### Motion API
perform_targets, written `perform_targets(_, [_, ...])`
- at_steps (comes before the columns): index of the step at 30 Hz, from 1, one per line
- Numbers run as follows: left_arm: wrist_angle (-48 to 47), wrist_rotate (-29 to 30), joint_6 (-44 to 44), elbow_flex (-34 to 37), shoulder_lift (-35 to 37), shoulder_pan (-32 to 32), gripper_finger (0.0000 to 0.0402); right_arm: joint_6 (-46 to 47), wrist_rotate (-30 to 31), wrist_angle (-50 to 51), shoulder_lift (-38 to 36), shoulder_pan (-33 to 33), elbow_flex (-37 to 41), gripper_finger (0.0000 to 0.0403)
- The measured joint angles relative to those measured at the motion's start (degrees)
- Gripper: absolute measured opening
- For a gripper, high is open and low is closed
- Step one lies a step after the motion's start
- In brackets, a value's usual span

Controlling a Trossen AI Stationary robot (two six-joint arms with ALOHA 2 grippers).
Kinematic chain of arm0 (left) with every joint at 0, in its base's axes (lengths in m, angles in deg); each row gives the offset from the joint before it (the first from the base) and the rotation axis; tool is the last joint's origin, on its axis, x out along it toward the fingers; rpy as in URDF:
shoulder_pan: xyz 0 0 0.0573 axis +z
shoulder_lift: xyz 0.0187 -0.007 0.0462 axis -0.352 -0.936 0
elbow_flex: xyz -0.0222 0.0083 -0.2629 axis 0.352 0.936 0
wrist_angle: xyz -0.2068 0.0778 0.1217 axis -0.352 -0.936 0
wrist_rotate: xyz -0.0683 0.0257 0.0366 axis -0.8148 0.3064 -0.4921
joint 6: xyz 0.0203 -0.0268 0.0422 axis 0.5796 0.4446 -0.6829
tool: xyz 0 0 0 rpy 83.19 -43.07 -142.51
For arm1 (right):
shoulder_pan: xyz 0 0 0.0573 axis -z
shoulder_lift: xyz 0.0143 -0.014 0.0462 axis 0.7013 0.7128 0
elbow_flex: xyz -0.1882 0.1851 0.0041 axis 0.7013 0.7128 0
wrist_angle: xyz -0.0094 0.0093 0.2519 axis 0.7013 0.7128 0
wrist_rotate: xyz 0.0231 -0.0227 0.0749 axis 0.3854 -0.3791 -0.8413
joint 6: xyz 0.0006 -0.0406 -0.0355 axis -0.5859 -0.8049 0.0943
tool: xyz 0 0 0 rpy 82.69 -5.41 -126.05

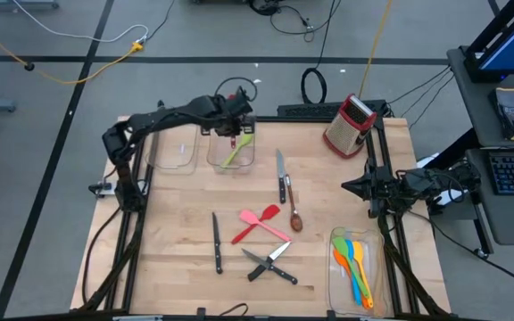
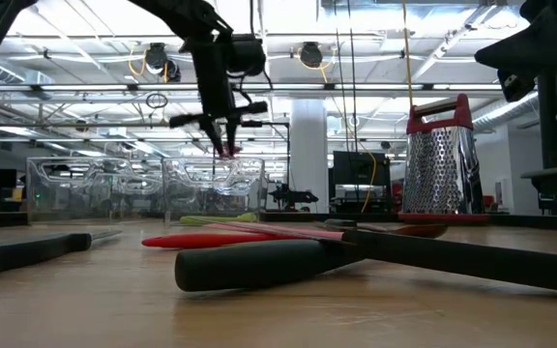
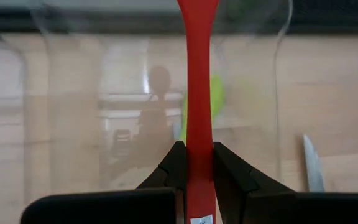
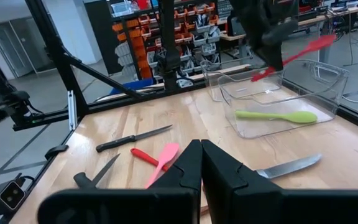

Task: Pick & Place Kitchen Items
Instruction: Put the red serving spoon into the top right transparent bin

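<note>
My left gripper hangs over a clear bin at the table's far middle, shut on a red utensil. A green spoon lies on this bin's floor. Loose on the table lie a red and a pink spatula, a brown spoon, and black-handled knives. My right gripper is shut at the table's right edge, touching nothing. My left gripper pinches the red utensil's handle between its two fingers. The fingers slant down, and the utensil lies crosswise to them. It is tilted and lifted clear above the bin, its far end widening.
A second clear bin stands left of the first. A third bin at the near right holds orange, blue, yellow and green utensils. A red box grater stands at the far right. Bare wood lies at the near left.
</note>
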Motion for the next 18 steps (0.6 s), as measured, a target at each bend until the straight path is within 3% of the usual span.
perform_targets(9, [0.1,-2.6,-7.8,1.3,-7.1,-0.2,0.0036,0.4,0.2,0.1,0.0,0.0,0.0,0.0000])
perform_targets(18, [0.4,-6.5,-9.1,1.3,-11.8,0.2,0.0036,0.5,0.1,0.1,0.0,0.0,0.0,0.0000])
